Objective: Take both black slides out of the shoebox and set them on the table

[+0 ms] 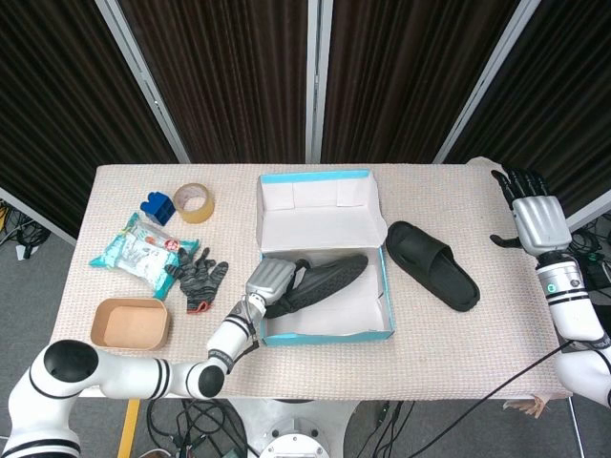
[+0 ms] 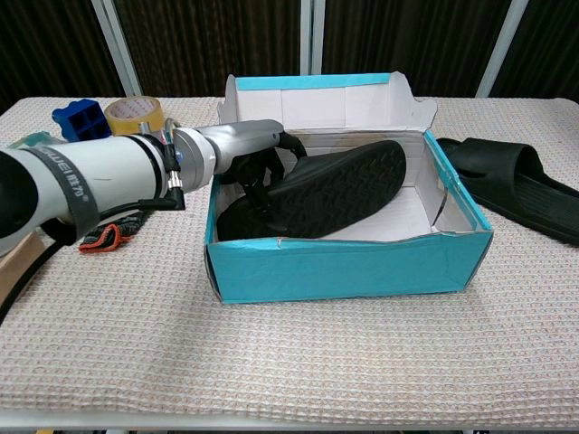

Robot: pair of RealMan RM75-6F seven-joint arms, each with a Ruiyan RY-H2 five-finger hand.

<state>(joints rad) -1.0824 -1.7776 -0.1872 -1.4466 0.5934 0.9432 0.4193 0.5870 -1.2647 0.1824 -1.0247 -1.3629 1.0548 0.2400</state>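
The teal shoebox (image 1: 317, 177) (image 2: 353, 271) stands open at mid-table. One black slide (image 1: 329, 274) (image 2: 339, 185) lies tilted inside it, sole side up. My left hand (image 1: 271, 281) (image 2: 246, 150) reaches over the box's left wall, and its fingers curl around the slide's left end. The second black slide (image 1: 431, 264) (image 2: 507, 179) lies flat on the table just right of the box. My right hand (image 1: 532, 216) hovers by the table's far right edge, fingers spread and holding nothing. The chest view does not show it.
Left of the box lie grey work gloves (image 1: 196, 272) (image 2: 104, 237), a snack pack (image 1: 134, 246), a tape roll (image 1: 196, 202) (image 2: 136, 113) and a blue block (image 1: 156, 206) (image 2: 81, 117). A brown paper bowl (image 1: 130, 322) sits at front left.
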